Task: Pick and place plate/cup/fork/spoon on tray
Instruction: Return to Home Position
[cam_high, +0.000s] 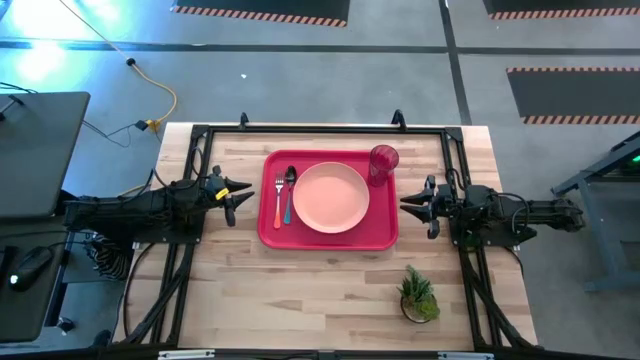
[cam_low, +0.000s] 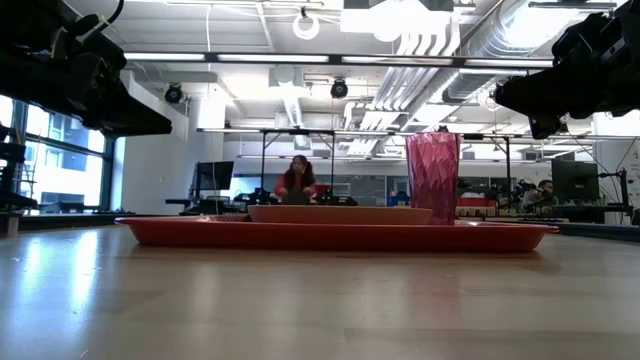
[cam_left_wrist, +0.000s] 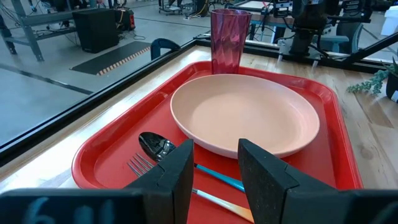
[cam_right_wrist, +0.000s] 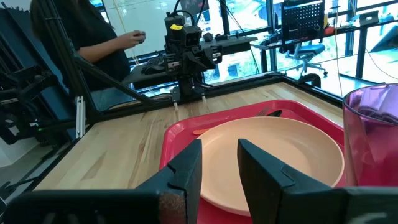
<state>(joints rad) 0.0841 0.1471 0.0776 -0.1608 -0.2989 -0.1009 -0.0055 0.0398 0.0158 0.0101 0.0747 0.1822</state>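
Nearest, the left end effector (cam_left_wrist: 214, 152) and the right end effector (cam_right_wrist: 219, 149) hover part-open and empty, either side of the tray (cam_high: 330, 241). On it sit the fork (cam_high: 278, 200), spoon (cam_high: 289, 195), plate (cam_high: 331, 197) and cup (cam_high: 384, 160). All look light, stiff and slick: grip handles, rim, cup's mid-wall.

In the left wrist view the handles of the spoon (cam_left_wrist: 163, 148) and fork (cam_left_wrist: 142, 165) run behind the left gripper (cam_left_wrist: 215, 152), whose fingers also cover the near rim of the tray (cam_left_wrist: 112, 155). In the low view the tray's wall hides both utensils altogether and all of the plate (cam_low: 340, 214) but its rim. In the right wrist view the cup (cam_right_wrist: 372, 143) is cut off by the picture's edge, and only slivers of fork and spoon show past the plate.
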